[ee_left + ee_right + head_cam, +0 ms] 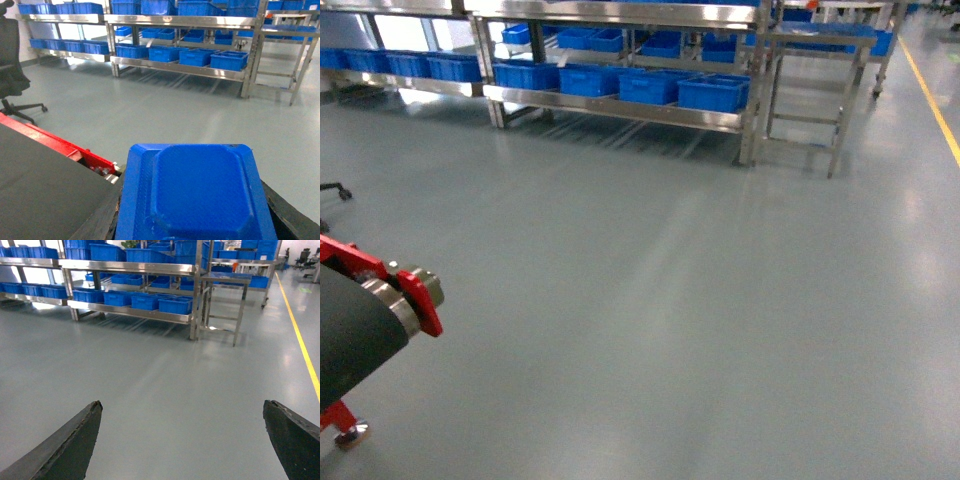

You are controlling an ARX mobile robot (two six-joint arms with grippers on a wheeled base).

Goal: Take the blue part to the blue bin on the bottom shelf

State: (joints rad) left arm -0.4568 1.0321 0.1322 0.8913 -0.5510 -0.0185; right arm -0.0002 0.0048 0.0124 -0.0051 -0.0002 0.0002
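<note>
A blue part (200, 180), a moulded plastic piece with a raised octagonal face, fills the bottom of the left wrist view. My left gripper (194, 210) is shut on it, dark fingers (107, 220) showing at both its sides. The bottom shelf (620, 108) of a steel rack stands far across the floor, carrying a row of blue bins (713, 92). The left wrist view shows that shelf (180, 68) and its bins (229, 60) too. My right gripper (182, 405) is open over bare grey floor, nothing between its fingers. Neither gripper appears in the head view.
A black conveyor belt with a red frame (360, 330) sits at the near left. An office chair (10, 65) stands behind it. A steel frame table (810, 100) adjoins the rack's right end. A yellow floor line (930, 90) runs along the right.
</note>
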